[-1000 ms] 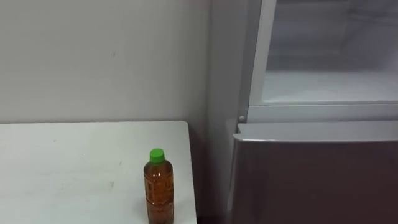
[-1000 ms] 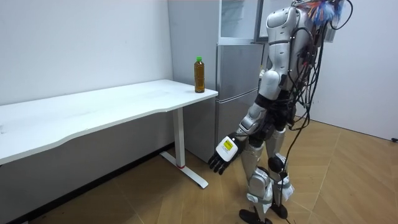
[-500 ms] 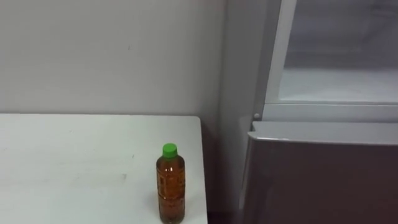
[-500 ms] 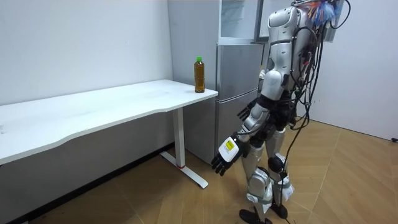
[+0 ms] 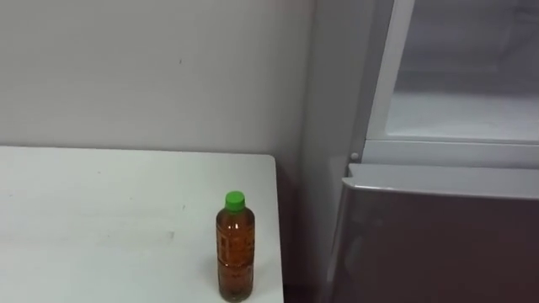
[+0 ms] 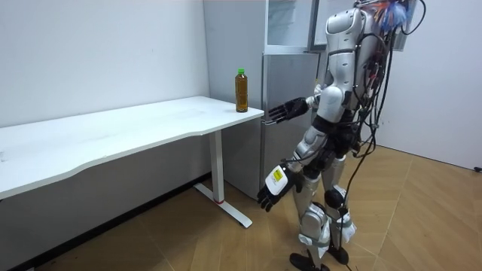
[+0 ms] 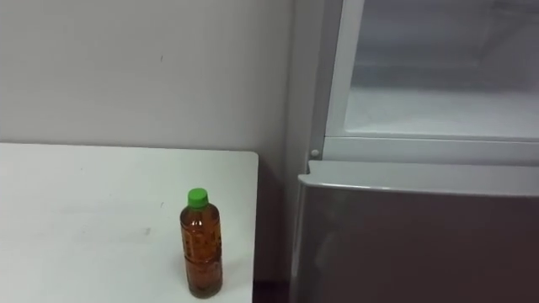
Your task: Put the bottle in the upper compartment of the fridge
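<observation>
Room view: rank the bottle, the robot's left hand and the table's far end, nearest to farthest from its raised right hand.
1. Bottle, standing just ahead of the right hand.
2. Left hand, hanging low, below it.
3. Table's far end, at the room view's left edge.

Plain white wall [image 6: 98, 53] behind a long white desk [image 6: 113, 134] w/ white legs; light-brown herringbone wood floor [image 6: 422, 218]; even indoor light, no hard shadows.
</observation>
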Controlling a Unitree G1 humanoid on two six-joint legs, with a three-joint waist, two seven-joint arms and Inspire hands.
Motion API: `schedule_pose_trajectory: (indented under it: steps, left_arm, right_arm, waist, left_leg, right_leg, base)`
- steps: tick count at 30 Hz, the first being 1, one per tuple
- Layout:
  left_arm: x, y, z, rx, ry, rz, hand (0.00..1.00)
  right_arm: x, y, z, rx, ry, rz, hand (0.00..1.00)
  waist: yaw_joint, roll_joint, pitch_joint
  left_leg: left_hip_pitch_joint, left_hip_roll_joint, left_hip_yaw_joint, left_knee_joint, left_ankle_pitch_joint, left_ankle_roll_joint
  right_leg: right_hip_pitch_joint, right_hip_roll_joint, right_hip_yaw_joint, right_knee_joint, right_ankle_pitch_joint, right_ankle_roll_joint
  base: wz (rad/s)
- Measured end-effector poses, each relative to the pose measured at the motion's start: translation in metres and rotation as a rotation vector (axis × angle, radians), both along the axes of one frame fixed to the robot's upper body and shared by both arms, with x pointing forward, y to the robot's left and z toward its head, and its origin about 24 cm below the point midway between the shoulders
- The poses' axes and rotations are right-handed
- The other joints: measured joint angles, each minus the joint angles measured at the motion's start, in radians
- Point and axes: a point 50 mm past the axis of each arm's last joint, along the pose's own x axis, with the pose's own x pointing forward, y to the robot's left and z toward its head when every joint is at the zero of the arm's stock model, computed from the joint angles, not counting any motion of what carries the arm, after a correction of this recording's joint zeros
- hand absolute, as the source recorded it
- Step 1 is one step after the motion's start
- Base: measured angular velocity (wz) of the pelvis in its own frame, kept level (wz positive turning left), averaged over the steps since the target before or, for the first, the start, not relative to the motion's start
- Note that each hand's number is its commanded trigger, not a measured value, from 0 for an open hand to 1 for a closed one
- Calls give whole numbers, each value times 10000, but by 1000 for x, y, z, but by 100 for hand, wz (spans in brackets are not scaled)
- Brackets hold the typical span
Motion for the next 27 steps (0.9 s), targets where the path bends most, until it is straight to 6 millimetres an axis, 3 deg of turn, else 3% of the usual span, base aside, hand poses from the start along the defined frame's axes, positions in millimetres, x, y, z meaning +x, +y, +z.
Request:
schedule_pose_trajectory:
  steps: [8, 17, 22, 27]
  left_arm:
    - [-9, -1, -2, -57, 486, -42, 0]
    - [-14, -2, -4, -45, 923, -106, 0]
    - [-14, -4, -5, -64, 973, -281, 0]
    - [-15, -3, -5, -42, 1022, -313, 0]
  right_arm:
    - [13, 9, 36, 433, -1607, 164, 0]
    - [21, 15, 67, 736, -3003, 146, 0]
    - [33, 21, 96, 930, -4273, 308, 0]
    - [35, 23, 107, 1020, -4754, 296, 0]
  waist:
    - [101, 181, -85]
    - [96, 219, -77]
    - [99, 230, -72]
    - [151, 230, -70]
  left_leg:
    - [151, 2, 18, 40, -13, 26]
    - [105, -2, 47, 39, 4, 51]
    - [94, -2, 44, 39, 5, 52]
    - [104, -2, 33, 36, 7, 48]
  right_leg:
    - [77, -12, 121, 140, 16, -6]
    - [-20, -11, 314, 226, 16, -7]
    - [-20, 13, 455, 189, 19, -11]
    - [10, 26, 451, 161, 20, -12]
  base:
    - [-1]
    - [0]
    - [0]
    - [0]
